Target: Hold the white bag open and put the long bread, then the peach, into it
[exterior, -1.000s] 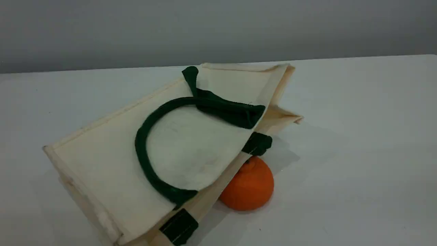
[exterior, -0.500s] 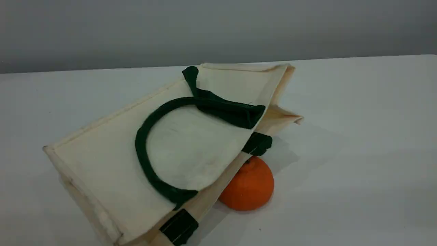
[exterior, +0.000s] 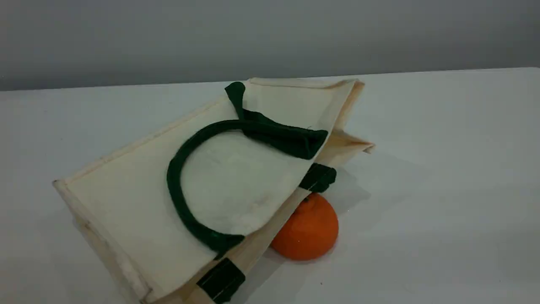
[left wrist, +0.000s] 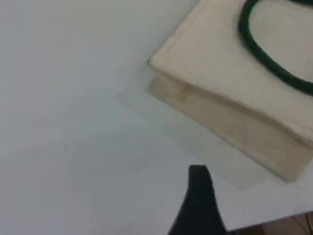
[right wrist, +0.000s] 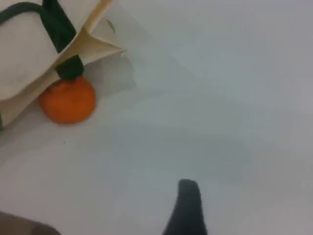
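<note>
The white bag [exterior: 126, 202] lies flat on its side on the table, its dark green handle [exterior: 177, 194] looped over the upper panel. Its mouth edge faces the right and looks nearly closed. The left wrist view shows the bag's bottom corner [left wrist: 220, 63] up and to the right of my left gripper's dark fingertip [left wrist: 199, 188], well apart from it. My right gripper's fingertip [right wrist: 187, 200] hovers over bare table, far from the bag's mouth corner [right wrist: 93, 41]. Nothing is between either gripper's fingers. The long bread and the peach are out of view. Neither arm appears in the scene view.
An orange fruit [exterior: 308, 232] with a stem sits against the bag's mouth edge, partly under the upper panel, and shows as the orange fruit [right wrist: 67, 101] in the right wrist view. The table edge [left wrist: 301, 220] runs close to the left fingertip.
</note>
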`<move>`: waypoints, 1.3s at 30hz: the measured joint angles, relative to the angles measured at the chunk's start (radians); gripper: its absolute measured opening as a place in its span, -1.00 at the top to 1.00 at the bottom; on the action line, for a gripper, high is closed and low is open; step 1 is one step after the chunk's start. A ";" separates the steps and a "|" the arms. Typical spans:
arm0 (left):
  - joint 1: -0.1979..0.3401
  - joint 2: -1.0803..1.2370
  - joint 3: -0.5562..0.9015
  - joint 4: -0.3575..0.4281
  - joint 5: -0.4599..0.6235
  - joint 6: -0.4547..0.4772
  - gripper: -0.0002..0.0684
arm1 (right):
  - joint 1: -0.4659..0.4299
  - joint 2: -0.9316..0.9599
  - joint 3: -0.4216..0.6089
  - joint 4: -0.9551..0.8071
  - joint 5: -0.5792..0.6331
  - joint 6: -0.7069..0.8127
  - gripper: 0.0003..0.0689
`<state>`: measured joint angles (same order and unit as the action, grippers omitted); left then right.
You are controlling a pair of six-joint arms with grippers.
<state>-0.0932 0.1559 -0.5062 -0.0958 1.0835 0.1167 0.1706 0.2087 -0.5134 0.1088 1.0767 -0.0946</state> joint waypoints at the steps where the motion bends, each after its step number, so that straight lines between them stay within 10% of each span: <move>1: 0.000 0.000 0.000 0.000 -0.001 0.000 -0.48 | 0.000 0.000 0.000 0.000 0.000 0.000 -0.57; 27: 0.001 -0.001 0.000 -0.004 -0.002 0.002 -0.48 | -0.004 0.000 -0.001 0.000 0.000 0.000 -0.57; 39: 0.112 -0.101 0.000 -0.006 -0.001 0.005 -0.48 | -0.252 -0.098 -0.001 0.022 0.001 0.000 -0.57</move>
<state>0.0184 0.0546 -0.5062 -0.1014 1.0824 0.1218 -0.0817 0.1107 -0.5143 0.1308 1.0779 -0.0946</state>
